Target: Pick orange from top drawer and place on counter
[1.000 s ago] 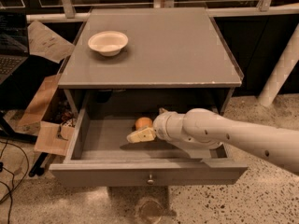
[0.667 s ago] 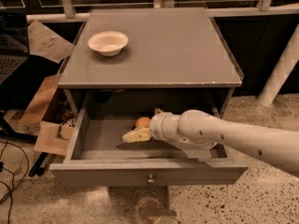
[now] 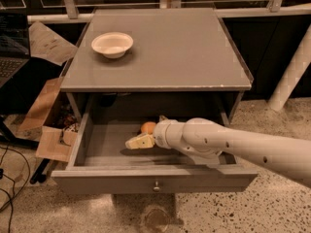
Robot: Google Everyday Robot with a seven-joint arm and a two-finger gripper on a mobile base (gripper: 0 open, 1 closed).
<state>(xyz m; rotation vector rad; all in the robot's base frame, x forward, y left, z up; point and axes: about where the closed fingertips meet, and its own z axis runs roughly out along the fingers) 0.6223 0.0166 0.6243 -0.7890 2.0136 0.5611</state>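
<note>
Leftward a little, the pale-tipped gripper [image 3: 140, 141] has slid inside the wide grey wooden top drawer [image 3: 116, 178], just in front of the small round orange [image 3: 148, 127]. It is open. The reach seems in hand; next it likely must enclose the fruit before lifting it to the flat grey counter [image 3: 184, 47].

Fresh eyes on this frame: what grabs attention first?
The big white arm reaches from the right into the open top drawer, its gripper low inside, just in front of the orange. Above, a white bowl sits back-left on the counter.
</note>
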